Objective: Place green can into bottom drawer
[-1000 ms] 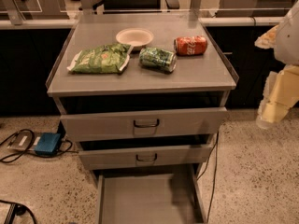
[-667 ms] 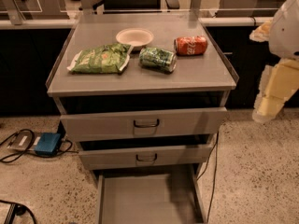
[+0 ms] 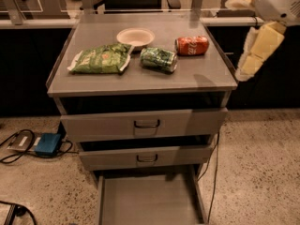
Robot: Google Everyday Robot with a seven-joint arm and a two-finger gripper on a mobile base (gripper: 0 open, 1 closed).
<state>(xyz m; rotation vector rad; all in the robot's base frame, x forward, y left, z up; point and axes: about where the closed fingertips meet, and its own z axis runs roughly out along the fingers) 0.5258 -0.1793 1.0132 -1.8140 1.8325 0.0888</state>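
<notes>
The green can (image 3: 159, 59) lies on its side on the grey cabinet top (image 3: 140, 78), between the green snack bag and the red can. The bottom drawer (image 3: 147, 200) is pulled out at the foot of the cabinet, and what shows of its flat grey floor is bare. My gripper (image 3: 249, 65) hangs in the air off the cabinet's right edge, well above the height of the top and to the right of the green can. It touches nothing and holds nothing.
A green snack bag (image 3: 99, 59), a white bowl (image 3: 135, 36) and a red soda can (image 3: 192, 45) lie on the top. Two upper drawers (image 3: 145, 124) with black handles are slightly open. A blue box (image 3: 48, 144) and cables lie on the floor at left.
My arm and gripper have shifted a little up and to the left, toward the cabinet's right edge. The objects on top have not moved.
</notes>
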